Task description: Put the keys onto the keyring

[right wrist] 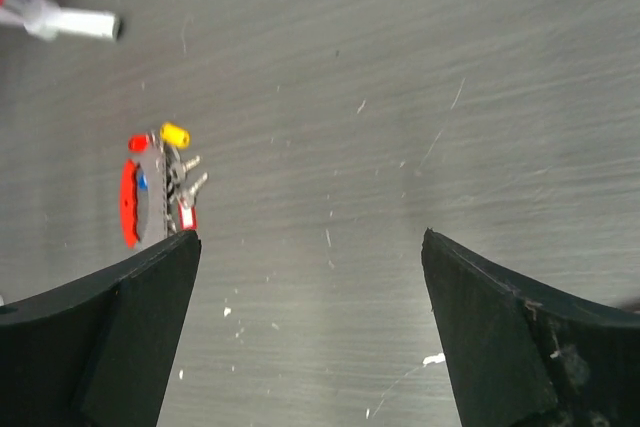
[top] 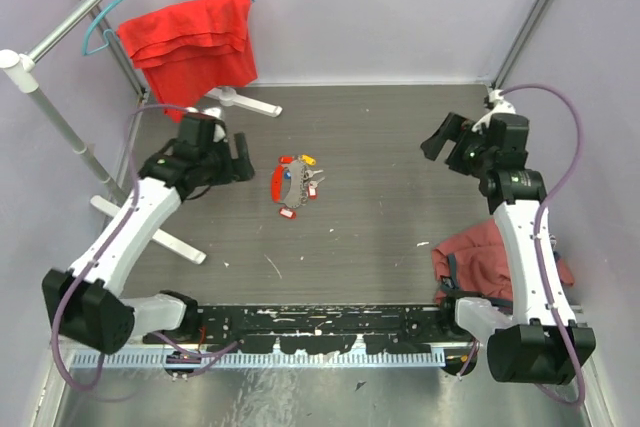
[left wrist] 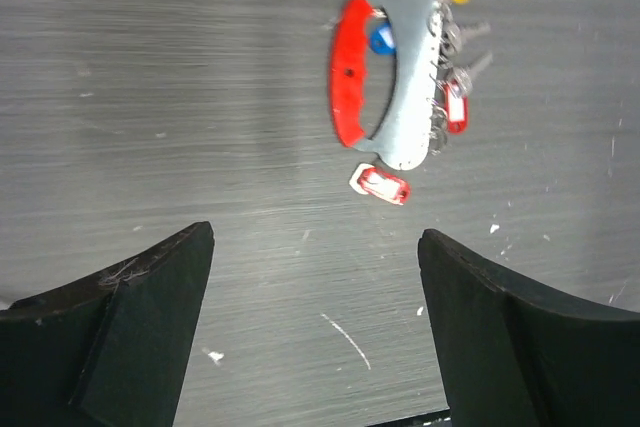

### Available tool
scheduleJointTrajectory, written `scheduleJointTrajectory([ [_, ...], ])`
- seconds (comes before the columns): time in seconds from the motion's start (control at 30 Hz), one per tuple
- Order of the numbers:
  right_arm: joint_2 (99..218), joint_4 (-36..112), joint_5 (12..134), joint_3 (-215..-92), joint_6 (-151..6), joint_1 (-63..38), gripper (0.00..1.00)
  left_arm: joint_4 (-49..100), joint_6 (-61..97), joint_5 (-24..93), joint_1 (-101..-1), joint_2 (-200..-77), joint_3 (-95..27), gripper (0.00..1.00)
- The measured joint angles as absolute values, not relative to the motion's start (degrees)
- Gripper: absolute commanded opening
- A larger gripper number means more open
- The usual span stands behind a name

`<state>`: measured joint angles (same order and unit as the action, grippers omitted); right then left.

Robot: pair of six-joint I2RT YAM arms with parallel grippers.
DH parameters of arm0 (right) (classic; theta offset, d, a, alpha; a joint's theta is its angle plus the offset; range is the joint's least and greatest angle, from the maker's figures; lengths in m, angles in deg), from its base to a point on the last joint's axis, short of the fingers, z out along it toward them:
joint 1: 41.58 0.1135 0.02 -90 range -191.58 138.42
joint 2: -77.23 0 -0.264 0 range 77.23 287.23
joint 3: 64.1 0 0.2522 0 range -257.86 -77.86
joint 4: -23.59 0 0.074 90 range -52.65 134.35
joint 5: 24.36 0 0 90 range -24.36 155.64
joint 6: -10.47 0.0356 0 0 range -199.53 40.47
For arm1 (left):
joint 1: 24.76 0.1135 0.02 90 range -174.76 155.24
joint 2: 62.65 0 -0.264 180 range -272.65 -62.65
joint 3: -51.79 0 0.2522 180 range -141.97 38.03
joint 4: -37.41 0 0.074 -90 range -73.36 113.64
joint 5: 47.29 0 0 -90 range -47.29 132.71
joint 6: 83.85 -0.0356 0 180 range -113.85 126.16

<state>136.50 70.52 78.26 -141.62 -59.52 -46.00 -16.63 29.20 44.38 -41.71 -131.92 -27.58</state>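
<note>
A: From above, where do the keys sit?

B: The keys (top: pixel 308 185) lie bunched on the table (top: pixel 400 217), just ahead of the left gripper (top: pixel 240 160) and well apart from the right gripper (top: pixel 440 137). Both grippers are spread wide and hold nothing. I judge they hover ready for a first reach.

A: Anything in the way?

B: Nothing between them. A red cloth (top: pixel 190 37) hangs behind the left gripper, with a rack foot (top: pixel 235 99) near it. A maroon cloth (top: pixel 480 257) lies back by the right arm's base.

A: Left wrist?

B: The jaws are wide and empty. Ahead of the tips, nearer one finger than the other, lies the keyring (left wrist: pixel 405 97), a grey curved holder with a red grip. Yellow, red and blue tags cluster along it. One red tag (left wrist: pixel 380 184) lies just beside its near end; attached or loose, I cannot tell.

A: Right wrist?

B: Also wide and empty. The bunch sits far ahead, off toward one finger, with bare table between. The rack foot shows beyond it.
</note>
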Motion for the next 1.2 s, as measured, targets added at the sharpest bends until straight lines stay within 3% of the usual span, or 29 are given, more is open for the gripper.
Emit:
scheduleJointTrajectory([
  [0.17, 138.45, 71.43, 77.98, -138.22, -59.48, -39.43, 0.96, -14.27, 29.79, 45.91, -50.17, -144.71, -29.11, 0.80],
  [0.47, 138.47, 70.54, 77.34, -134.15, -59.45, -30.53, 0.96, -13.46, 27.35, 49.03, -51.17, -163.55, -37.13, 0.75],
  [0.77, 138.69, 70.28, 77.28, -132.38, -60.31, -29.79, 0.97, -12.67, 25.25, 49.03, -51.17, -173.87, -45.19, 0.66],
  [1.07, 138.73, 70.14, 77.23, -132.18, -61.62, -29.79, 0.98, -14.49, 24.63, 52.75, -53.47, -179.83, -50.00, 0.64],
  [1.2, 138.73, 69.95, 77.23, -132.01, -61.86, -29.79, 0.98, -15.01, 24.63, 53.78, -54.62, -181.61, -51.12, 0.55],
])
